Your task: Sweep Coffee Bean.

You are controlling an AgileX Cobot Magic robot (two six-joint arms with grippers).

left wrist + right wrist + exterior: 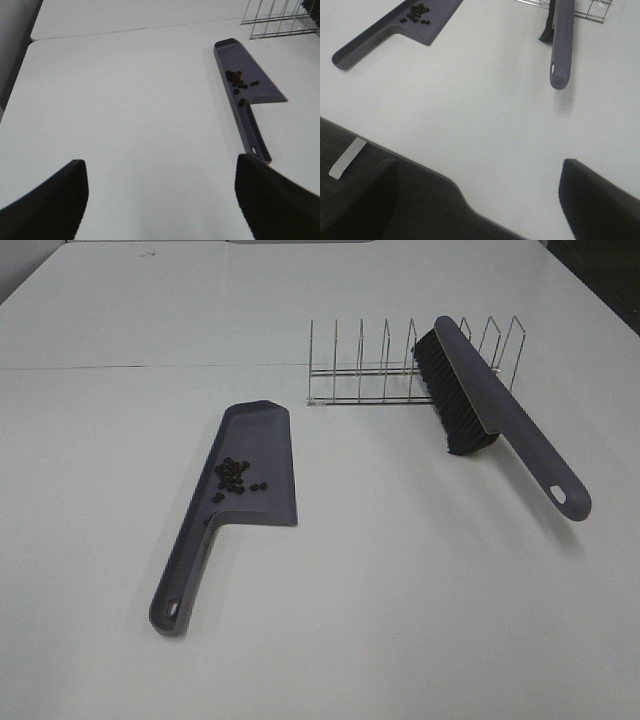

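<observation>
A grey-purple dustpan [250,480] lies flat on the white table, handle toward the front. A cluster of dark coffee beans [233,476] sits inside its pan. The pan and beans [239,81] also show in the left wrist view and in the right wrist view [417,12]. A grey-purple brush [490,410] with black bristles leans on a wire rack [400,365], handle pointing front right; its handle [561,45] shows in the right wrist view. My left gripper [160,200] is open and empty, well back from the dustpan. My right gripper [480,200] is open and empty, back from the brush.
The wire rack stands behind the dustpan and under the brush. A table seam runs across the back [150,368]. The right wrist view shows the table's front edge and dark floor with a white tape strip [347,157].
</observation>
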